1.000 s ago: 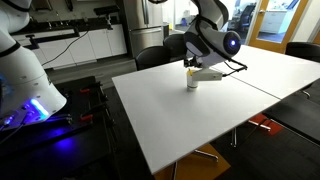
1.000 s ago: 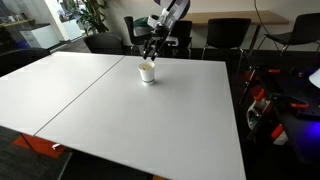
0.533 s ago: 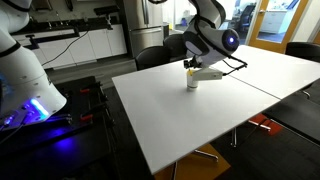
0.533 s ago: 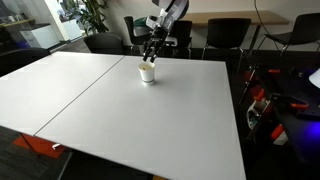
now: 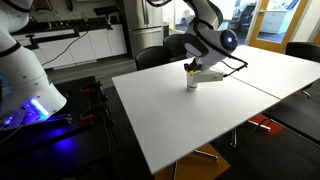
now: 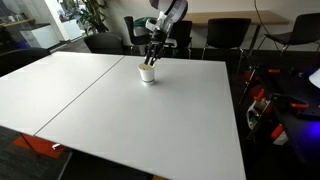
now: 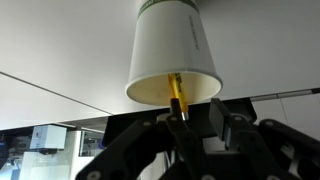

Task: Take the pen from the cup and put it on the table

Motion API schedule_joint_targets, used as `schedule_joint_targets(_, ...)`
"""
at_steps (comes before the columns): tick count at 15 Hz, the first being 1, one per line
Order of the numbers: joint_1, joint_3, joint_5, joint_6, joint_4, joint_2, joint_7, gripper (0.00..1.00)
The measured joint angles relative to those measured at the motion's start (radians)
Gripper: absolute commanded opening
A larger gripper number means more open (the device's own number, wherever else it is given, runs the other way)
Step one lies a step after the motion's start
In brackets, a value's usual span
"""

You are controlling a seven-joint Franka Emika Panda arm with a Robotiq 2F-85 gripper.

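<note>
The white cup (image 7: pixel 170 45) fills the top of the wrist view, its mouth facing the camera. The yellowish pen (image 7: pixel 176 95) sticks out of it toward my gripper (image 7: pixel 199 115). The gripper is open. The pen's end lies against one finger, and a clear gap is left to the other finger. In both exterior views the cup (image 5: pixel 192 81) (image 6: pixel 147 73) stands upright on the white table (image 5: pixel 200 125) (image 6: pixel 130 120), near its far edge. The gripper (image 5: pixel 191 68) (image 6: pixel 151 59) hangs right above the cup's mouth.
Dark chairs (image 6: pixel 222 35) stand behind the table's far edge. A seam (image 6: pixel 75 100) joins the table to a second white top. My arm's base with blue light (image 5: pixel 30 100) stands on a dark bench beside the table.
The arm has shifted slightly and the gripper has come a little lower over the cup. The cup has not moved.
</note>
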Motion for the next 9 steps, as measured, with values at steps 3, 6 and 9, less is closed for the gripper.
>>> schedule_joint_targets(3, 0.002, 0.013, -0.024, 0.019, 0.014, 0.019, 0.001, 0.38)
schedule_joint_targets(6, 0.003, 0.027, -0.041, 0.03, 0.035, 0.038, 0.002, 0.37)
schedule_joint_targets(9, 0.002, 0.036, -0.055, 0.032, 0.057, 0.053, 0.004, 0.36)
